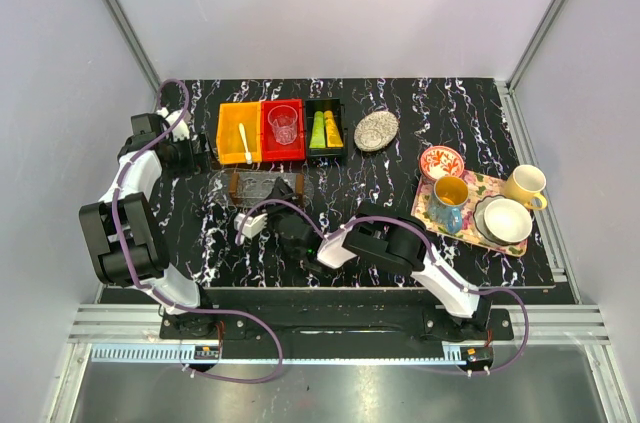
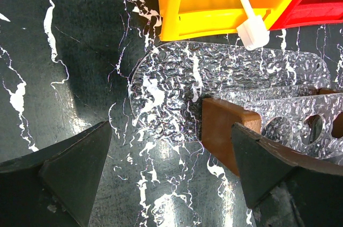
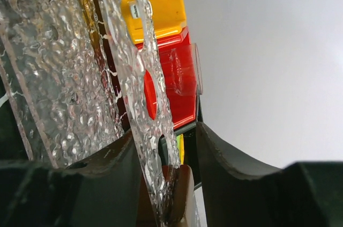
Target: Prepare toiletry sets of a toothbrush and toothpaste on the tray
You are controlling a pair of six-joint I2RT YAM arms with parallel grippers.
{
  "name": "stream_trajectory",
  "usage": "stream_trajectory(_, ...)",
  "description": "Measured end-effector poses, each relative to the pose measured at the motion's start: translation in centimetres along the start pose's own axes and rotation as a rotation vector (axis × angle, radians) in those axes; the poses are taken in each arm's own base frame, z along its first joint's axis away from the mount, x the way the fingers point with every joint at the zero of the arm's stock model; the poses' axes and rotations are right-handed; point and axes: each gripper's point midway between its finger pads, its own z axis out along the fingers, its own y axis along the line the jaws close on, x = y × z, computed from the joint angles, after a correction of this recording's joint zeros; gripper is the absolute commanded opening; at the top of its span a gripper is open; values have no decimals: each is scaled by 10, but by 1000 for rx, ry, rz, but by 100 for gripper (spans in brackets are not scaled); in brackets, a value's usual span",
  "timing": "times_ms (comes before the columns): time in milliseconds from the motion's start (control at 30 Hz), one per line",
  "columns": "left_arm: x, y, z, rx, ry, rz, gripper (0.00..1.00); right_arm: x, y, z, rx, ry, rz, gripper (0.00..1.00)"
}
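The white toothbrush point(image 1: 245, 143) lies in the yellow bin point(image 1: 232, 119); its head point(image 2: 252, 31) pokes over the bin's front lip in the left wrist view. The light green tube point(image 1: 318, 129) and the yellow tube point(image 1: 331, 129) stand in the black bin point(image 1: 341, 114). The clear textured tray point(image 1: 262, 186) with wooden ends lies in front of the bins. My left gripper point(image 1: 204, 155) is open and empty, low over the table at the tray's left wooden end point(image 2: 222, 130). My right gripper point(image 1: 288, 205) is opening at the tray's right end wall point(image 3: 153, 130).
A red bin point(image 1: 272, 144) holding a drinking glass point(image 1: 283, 124) sits between the yellow and black bins. A silver oval dish point(image 1: 376, 130) lies right of them. At the right, a floral tray point(image 1: 430, 211) carries mugs and bowls, with a yellow mug point(image 1: 525, 186).
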Motion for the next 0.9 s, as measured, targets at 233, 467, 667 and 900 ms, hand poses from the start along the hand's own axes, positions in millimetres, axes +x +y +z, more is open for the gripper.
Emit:
stream_trajectory(233, 0, 1, 0, -1, -1, -1, 98, -2, -2, 0, 14, -11, 46, 52)
stream_trajectory(467, 1, 1, 1, -1, 3, -3, 98, -2, 5, -2, -2, -25, 83, 52)
stream_trajectory(667, 1, 1, 1, -2, 3, -3, 98, -3, 9, -4, -9, -36, 110, 52)
stream_trajectory(900, 1, 2, 1, -4, 3, -3, 98, -11, 16, -9, -29, -60, 134, 52)
